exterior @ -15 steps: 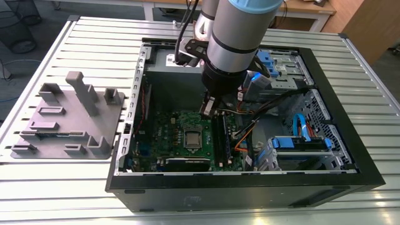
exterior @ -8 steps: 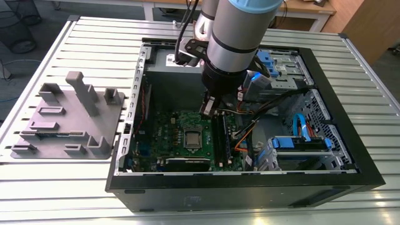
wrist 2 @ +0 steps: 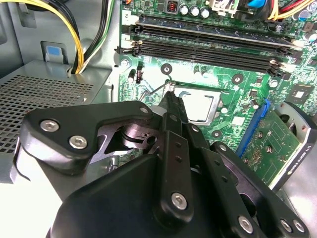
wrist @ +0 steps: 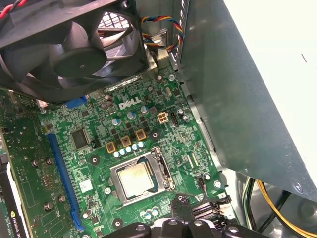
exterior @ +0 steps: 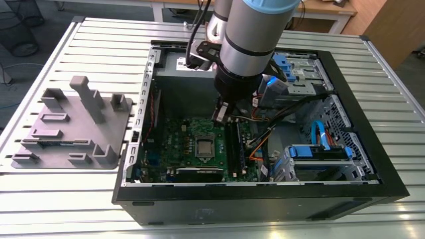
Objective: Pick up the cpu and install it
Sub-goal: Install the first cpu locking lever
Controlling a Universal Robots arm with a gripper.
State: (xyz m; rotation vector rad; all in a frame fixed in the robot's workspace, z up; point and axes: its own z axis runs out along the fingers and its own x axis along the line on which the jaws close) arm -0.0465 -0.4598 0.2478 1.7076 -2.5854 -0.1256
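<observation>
The cpu (wrist: 136, 179), a small square chip with a pale metal top, lies flat inside the metal-framed socket on the green motherboard (wrist: 89, 148). The exterior view shows the cpu (exterior: 204, 146) at the middle of the board, inside the open computer case. My gripper (exterior: 220, 117) hangs above the board, slightly farther back than the socket. In the second wrist view its black fingers (wrist 2: 171, 106) meet in a narrow tip, shut with nothing between them, and they partly cover the cpu (wrist 2: 200, 106). The gripper's lower edge (wrist: 185, 220) sits just beside the socket.
A grey holder block (exterior: 73, 124) stands on the slatted table at the exterior view's left. Black case walls (exterior: 252, 201) ring the board. Memory slots (wrist 2: 208, 44), a black fan (wrist: 74, 44), yellow cables (wrist 2: 77, 44) and blue drive bays (exterior: 319, 152) crowd the socket's surroundings.
</observation>
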